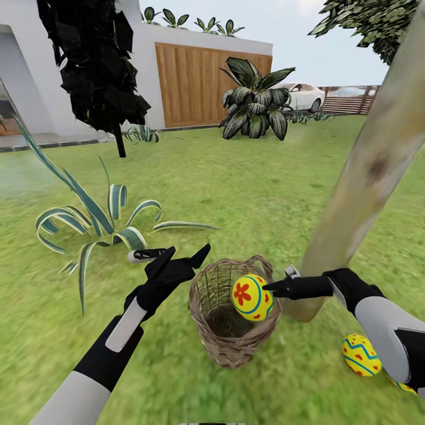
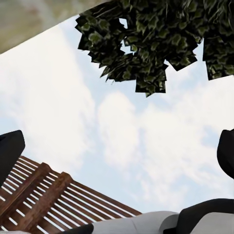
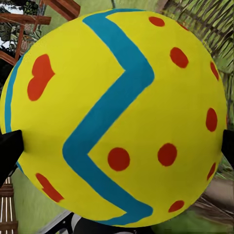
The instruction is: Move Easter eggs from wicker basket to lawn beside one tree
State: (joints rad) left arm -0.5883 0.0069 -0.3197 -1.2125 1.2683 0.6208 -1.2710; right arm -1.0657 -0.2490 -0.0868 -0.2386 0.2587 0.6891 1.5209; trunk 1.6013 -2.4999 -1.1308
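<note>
Egg between right tool tips, seemingly above basket rim.

light: bright, even daylight | shadows: faint | blur: soft compression smear at edges

Left arm comes up from lower left, forearm angled up and right, wrist bent. Left gripper has its two fingers spread wide, nothing between them, tips pointing up and right. Right arm enters from lower right, forearm running up and left, gripper nearly level. Right gripper is clamped on an egg; right wrist view shows a fingertip pressed at either side of it.
</note>
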